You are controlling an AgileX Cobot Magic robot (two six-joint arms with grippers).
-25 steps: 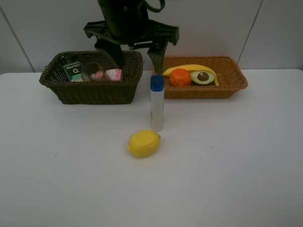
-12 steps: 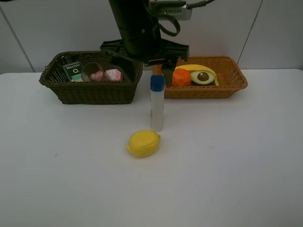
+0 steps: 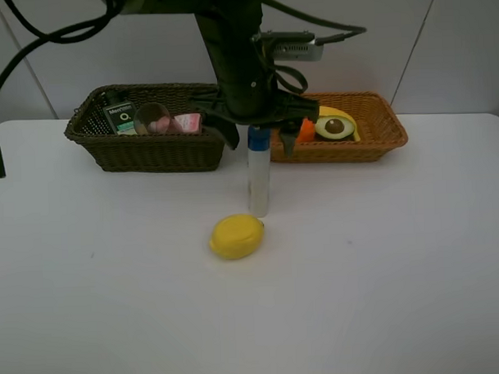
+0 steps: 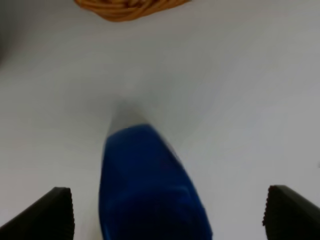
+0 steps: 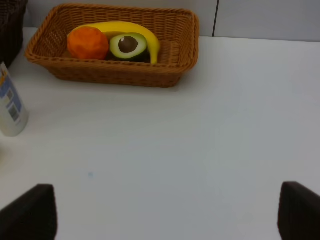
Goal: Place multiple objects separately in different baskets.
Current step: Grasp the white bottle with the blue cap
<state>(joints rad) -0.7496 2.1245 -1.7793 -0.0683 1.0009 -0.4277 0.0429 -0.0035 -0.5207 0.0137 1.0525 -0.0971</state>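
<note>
While the left end effector (image 3: 258, 140) gapes wide, its black fingers flank the smooth cylindrical bottle's (image 3: 258, 183) blue cap.

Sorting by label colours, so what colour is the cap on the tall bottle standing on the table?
Blue. The cap tops the tall white bottle; the left wrist view shows it best.

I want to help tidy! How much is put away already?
Mostly done. Banana, avocado and orange sit in the tan basket; toiletries fill the dark basket. The open left tool straddles the blue-capped bottle. The lemon waits on the table.
</note>
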